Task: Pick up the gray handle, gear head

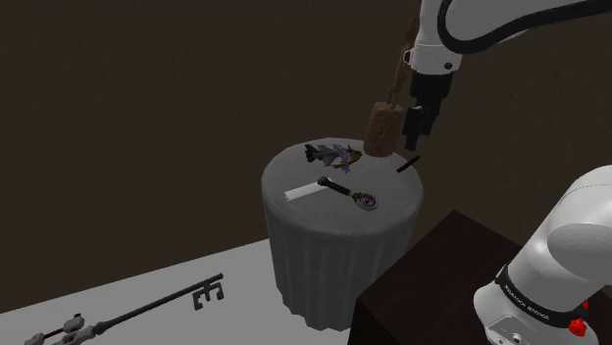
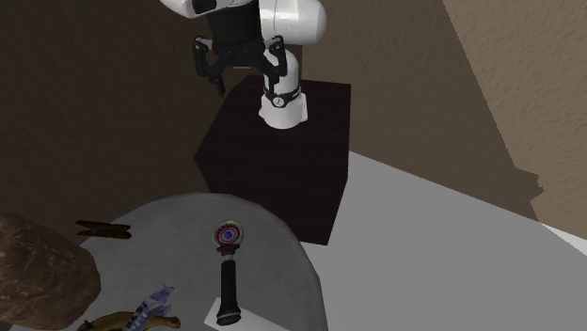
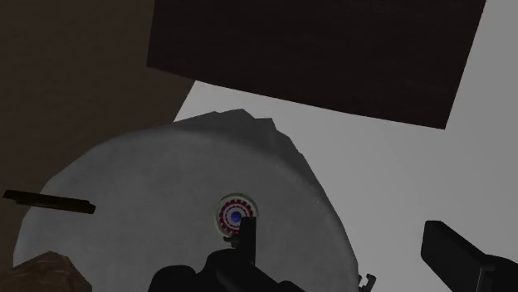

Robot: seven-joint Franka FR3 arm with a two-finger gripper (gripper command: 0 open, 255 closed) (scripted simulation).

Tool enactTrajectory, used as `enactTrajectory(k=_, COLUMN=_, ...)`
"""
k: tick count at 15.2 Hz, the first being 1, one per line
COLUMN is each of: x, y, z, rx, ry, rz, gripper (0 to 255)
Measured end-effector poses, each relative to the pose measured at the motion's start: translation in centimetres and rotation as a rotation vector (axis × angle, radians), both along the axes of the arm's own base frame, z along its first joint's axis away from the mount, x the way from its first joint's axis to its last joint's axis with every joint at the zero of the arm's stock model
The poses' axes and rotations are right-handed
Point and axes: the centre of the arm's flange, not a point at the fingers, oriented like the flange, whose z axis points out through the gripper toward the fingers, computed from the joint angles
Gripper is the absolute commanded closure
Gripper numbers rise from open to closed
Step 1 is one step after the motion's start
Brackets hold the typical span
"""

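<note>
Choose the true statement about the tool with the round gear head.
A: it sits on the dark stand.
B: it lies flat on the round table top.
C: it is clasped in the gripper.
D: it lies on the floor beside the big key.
B: the gear-headed tool lies flat on the round table, while the open gripper hangs above the table, holding nothing.

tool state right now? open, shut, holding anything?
Tool: open, fingers apart, holding nothing.
</note>
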Motion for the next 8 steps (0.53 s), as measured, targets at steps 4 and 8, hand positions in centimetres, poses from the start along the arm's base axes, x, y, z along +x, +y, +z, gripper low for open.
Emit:
enactTrajectory(k=4, x=2.4, y=-0.6, z=-4.4, rx=-0.006, ry=-0.028, rz=0.023, gripper=0)
enactTrajectory(k=8, x=5.2, y=-1.1, z=-8.6, rx=-0.012, ry=-0.056, rz=0.047, gripper=0)
